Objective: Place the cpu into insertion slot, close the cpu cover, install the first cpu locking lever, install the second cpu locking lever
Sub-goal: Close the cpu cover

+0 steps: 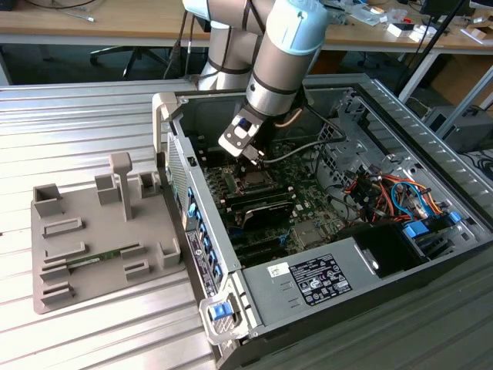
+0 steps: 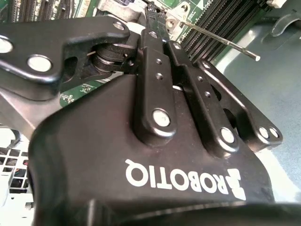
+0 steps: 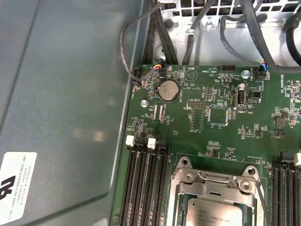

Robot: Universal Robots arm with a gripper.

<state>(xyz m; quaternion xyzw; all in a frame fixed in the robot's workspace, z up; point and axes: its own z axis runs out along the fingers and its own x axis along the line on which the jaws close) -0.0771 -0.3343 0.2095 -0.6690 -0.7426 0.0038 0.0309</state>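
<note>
Arm reached down into the open computer case (image 1: 385, 100); gripper (image 1: 254, 158) hung low over the green circuit board (image 1: 269, 200), just above the insertion slot (image 1: 250, 183). In the second wrist view the gripper (image 2: 153, 16) had its fingers drawn together at the tips. Whether they pinched anything between them could not be told. Cpu (image 3: 217, 215) lay seated in the slot, its grey metal top showing through the square opening. Cpu cover (image 3: 214, 189) was folded down flat over it, so placing and closing read as done. A bent wire lever (image 3: 221, 175) ran across the hinge end of the cover; could not tell if it was latched. A second thin locking lever (image 3: 263, 200) ran slantwise along the cover's side. In the second wrist view that rod (image 2: 214, 36) stuck out free over the memory slots (image 2: 221, 19), starting just beside the fingertips, its far end touching nothing. Judgement: work stood at the lever stage, with at least one lever not yet hooked down
</note>
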